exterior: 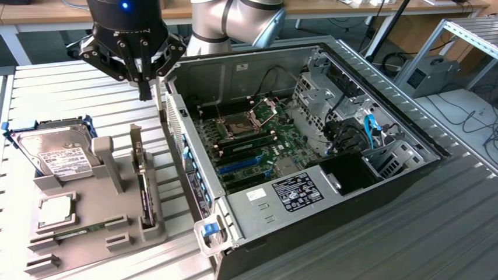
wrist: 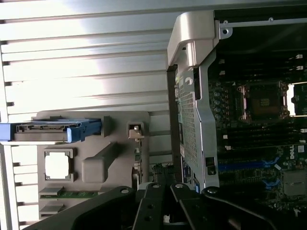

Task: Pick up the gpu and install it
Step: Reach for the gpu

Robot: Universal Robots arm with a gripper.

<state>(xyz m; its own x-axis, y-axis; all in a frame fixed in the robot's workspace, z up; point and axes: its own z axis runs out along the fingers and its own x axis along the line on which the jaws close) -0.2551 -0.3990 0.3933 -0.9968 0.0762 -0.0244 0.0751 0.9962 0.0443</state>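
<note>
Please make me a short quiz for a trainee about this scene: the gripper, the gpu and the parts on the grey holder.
1. True or false: the gripper holds the gpu.
2. Which silver part with a white label lies on the grey holder? A) a hard drive B) a fan C) a power supply
3. Fill in: the gripper's jaws are ____ (open or shut).

Key:
1. False. The gpu stands on edge in the grey holder, apart from the gripper.
2. A.
3. Shut, with nothing between them.
</note>
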